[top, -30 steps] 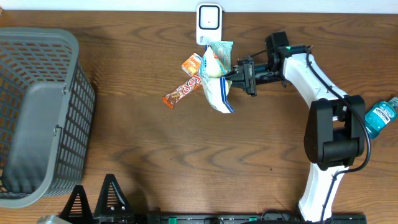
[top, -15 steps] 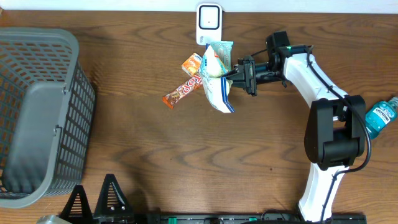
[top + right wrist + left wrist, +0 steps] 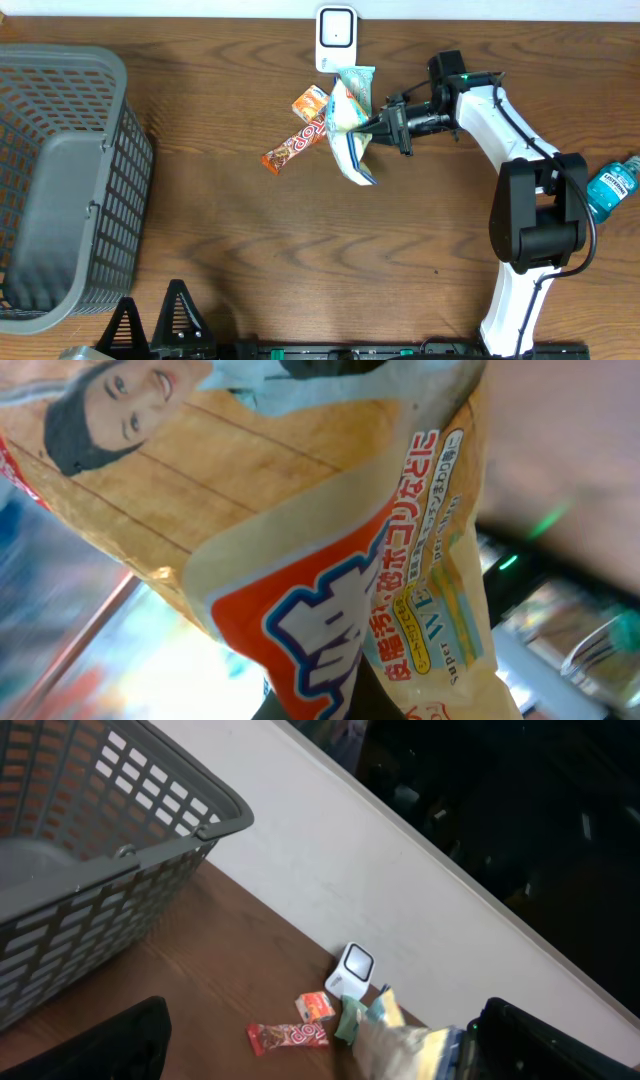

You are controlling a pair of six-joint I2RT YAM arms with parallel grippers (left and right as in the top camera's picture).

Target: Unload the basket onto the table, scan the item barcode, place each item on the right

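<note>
Right gripper (image 3: 388,122) clamped on the bag (image 3: 347,125), with the bag's far corner at the foot of the scanner (image 3: 336,38).
I'd roll the wrist slowly until the barcode faces the scanner, then hold steady; I can't see the code itself. The bar (image 3: 293,147) lies just past the bag, so I'd stay high. Beyond it, open counter (image 3: 300,250) runs to the basket (image 3: 60,180).

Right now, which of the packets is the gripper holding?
The large pale bag, clamped in the right gripper; the red bar and small orange packet lie on the table.
</note>
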